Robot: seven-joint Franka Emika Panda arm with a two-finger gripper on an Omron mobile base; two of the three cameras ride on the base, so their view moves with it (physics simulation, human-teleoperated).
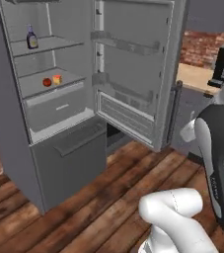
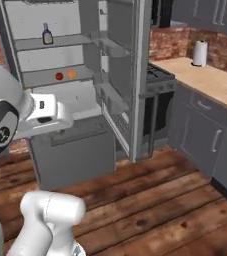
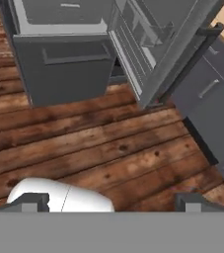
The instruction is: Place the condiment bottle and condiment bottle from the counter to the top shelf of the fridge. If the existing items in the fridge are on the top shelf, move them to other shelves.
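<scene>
Fridge (image 1: pixel 64 163) tall, dark grey, door swung fully open, pale grey inside. One condiment bottle (image 1: pixel 31 38) upright on the fridge's top shelf (image 1: pixel 54 44), near its left end; dark body, pale label. Red ball (image 1: pixel 47 82) and orange-yellow cheese wedge (image 1: pixel 57 79) just beside each other on the next shelf down (image 1: pixel 39 86), ball left of wedge. Light beige worktop (image 2: pixel 210 80) runs right of the fridge, over grey cabinet fronts.

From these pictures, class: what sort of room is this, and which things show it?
A home kitchen, most likely: an open fridge with food on its shelves, a wooden counter over grey cabinets, and a brick backsplash.
</scene>
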